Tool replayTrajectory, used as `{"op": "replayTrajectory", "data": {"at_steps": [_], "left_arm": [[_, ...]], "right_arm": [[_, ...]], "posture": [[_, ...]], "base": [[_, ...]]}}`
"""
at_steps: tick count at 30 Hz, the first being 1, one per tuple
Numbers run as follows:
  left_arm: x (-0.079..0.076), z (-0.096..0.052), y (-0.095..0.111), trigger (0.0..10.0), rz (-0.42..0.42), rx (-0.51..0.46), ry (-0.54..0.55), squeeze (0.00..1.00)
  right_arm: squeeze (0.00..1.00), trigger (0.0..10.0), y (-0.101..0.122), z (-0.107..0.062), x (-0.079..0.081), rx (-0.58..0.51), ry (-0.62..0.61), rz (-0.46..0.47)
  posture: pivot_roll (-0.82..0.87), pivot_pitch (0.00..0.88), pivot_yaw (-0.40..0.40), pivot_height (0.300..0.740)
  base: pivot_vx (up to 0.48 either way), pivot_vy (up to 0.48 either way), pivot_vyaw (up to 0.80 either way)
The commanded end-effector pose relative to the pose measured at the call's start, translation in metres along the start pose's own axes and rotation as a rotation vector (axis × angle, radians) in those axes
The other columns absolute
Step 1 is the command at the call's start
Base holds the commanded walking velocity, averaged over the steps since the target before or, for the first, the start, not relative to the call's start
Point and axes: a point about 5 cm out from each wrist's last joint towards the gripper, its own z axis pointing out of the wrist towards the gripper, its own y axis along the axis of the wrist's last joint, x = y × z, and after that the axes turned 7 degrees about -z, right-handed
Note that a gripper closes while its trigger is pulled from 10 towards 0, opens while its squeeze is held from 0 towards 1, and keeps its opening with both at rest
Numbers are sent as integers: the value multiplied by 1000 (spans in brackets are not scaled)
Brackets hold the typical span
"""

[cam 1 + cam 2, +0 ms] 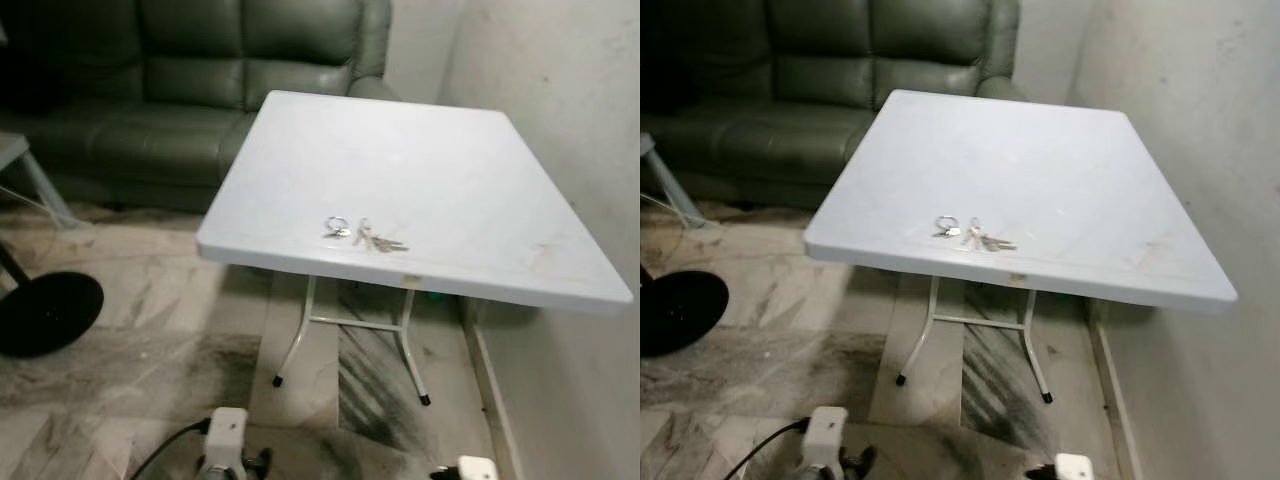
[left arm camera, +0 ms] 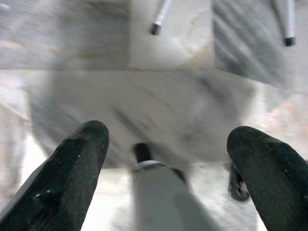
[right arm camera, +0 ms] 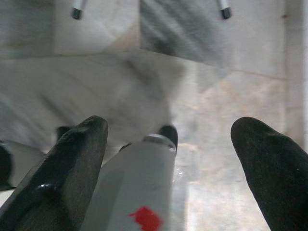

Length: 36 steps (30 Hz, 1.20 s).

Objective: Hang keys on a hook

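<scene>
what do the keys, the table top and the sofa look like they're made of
Keys: metal, going by the silvery glint on the ring and blades.
Table top: probably moulded plastic, pale, smooth, with rounded edges and a soft sheen.
Sofa: dark green leather or an imitation; glossy and creased.

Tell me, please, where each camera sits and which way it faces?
Left eye: head, looking down at white square table, silver keys, green leather sofa.
Right eye: same scene, shifted.
Left wrist: low, facing marble floor; open left gripper.
Right wrist: likewise; open right gripper.
Both wrists share the table's legs.
</scene>
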Motion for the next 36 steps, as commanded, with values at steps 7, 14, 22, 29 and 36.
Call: {"op": "replayTrajectory", "data": {"at_steps": [7,14,22,29,36], "left_arm": [[-11,2,4,10000,-7,-17,-30,0],[-12,2,4,10000,2,-15,-26,0],[-13,3,5,10000,3,-14,-24,0],[-13,3,6,10000,39,-21,-32,0],[-15,4,22,10000,5,-94,-55,0]], "right_arm": [[0,10000,-4,-3,-12,9,-35,0],[0,10000,-4,-3,-12,10,-34,1],[0,10000,-4,-3,-12,11,-33,-2],[1000,10000,-2,-2,-11,-2,-19,-30],[1000,10000,15,0,-13,-91,-9,-57]], "posture": [[-20,0,-60,740],[-21,0,-59,740],[-20,0,-59,740],[-19,0,-58,740],[-21,0,-54,740]], "base": [[0,333,0],[0,0,0],[0,0,0],[0,0,0],[0,0,0]]}}
